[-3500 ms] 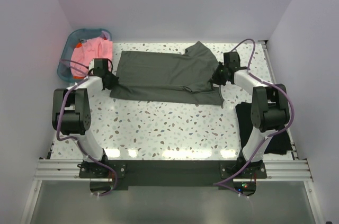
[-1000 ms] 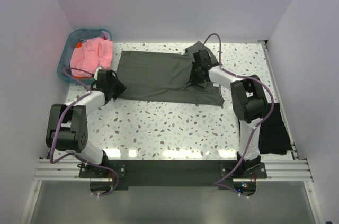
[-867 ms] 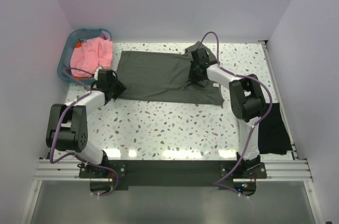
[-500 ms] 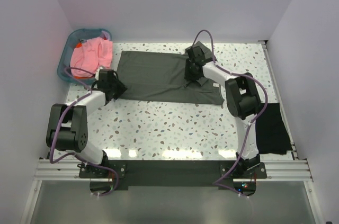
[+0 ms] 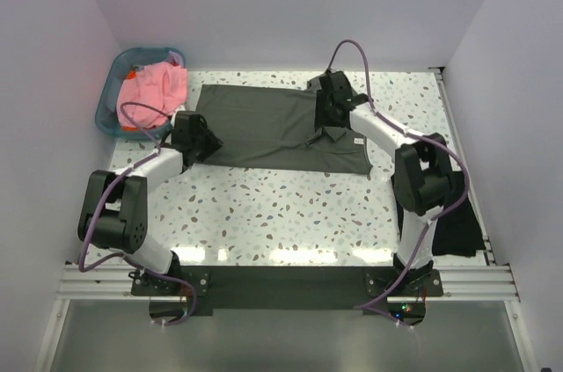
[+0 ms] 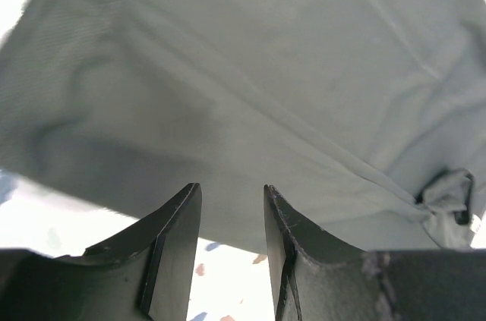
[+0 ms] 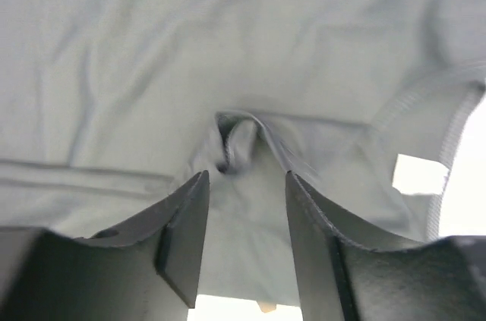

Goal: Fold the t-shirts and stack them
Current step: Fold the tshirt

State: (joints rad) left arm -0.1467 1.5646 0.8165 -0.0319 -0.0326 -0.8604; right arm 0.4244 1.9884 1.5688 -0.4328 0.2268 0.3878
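- Far on the table [image 5: 290, 205], olive-grey t-shirt [image 5: 259, 126] is part-folded; left jaws and right jaws parted, empty.
- Pink t-shirt [image 5: 154, 91] sits in basket [image 5: 104, 108], black t-shirt [image 5: 459, 224] near right: plenty left, I reckon.

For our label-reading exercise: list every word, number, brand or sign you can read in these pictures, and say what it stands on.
No text can be read in any view.
The only candidate is the white neck label on the olive-grey t-shirt: it shows as a plain white patch, too small and blurred to read.
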